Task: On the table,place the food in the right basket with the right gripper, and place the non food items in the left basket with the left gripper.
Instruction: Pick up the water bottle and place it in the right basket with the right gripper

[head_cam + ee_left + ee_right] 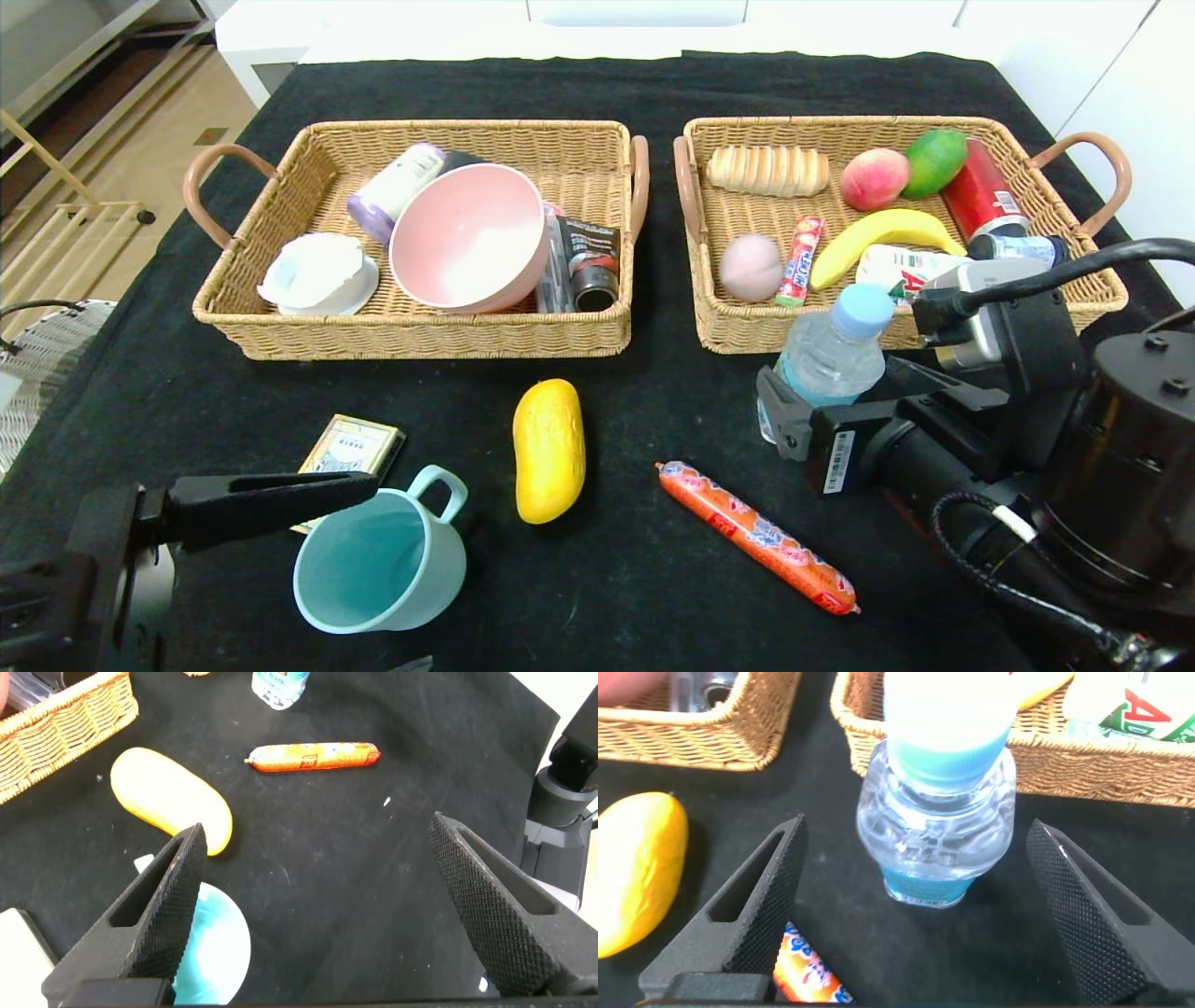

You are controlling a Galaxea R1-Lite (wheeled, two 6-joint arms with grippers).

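On the black table lie a teal cup (pixel 378 560), a small card box (pixel 352 448), a yellow fruit (pixel 549 450), an orange sausage (pixel 756 537) and an upright water bottle (pixel 834 350) with a blue cap. My right gripper (pixel 794 411) is open, low at the bottle; in the right wrist view the bottle (pixel 934 812) stands between the gripper's jaws, untouched. My left gripper (pixel 364 490) is open and empty above the cup; the left wrist view shows the gripper (pixel 318 831) over bare cloth, the cup (pixel 215 952) beside one finger.
The left wicker basket (pixel 411 336) holds a pink bowl, a white dish, a bottle and cans. The right wicker basket (pixel 747 331) holds bread, peaches, a banana, a mango, a candy bar, a red can and a carton. The table's edges are near both arms.
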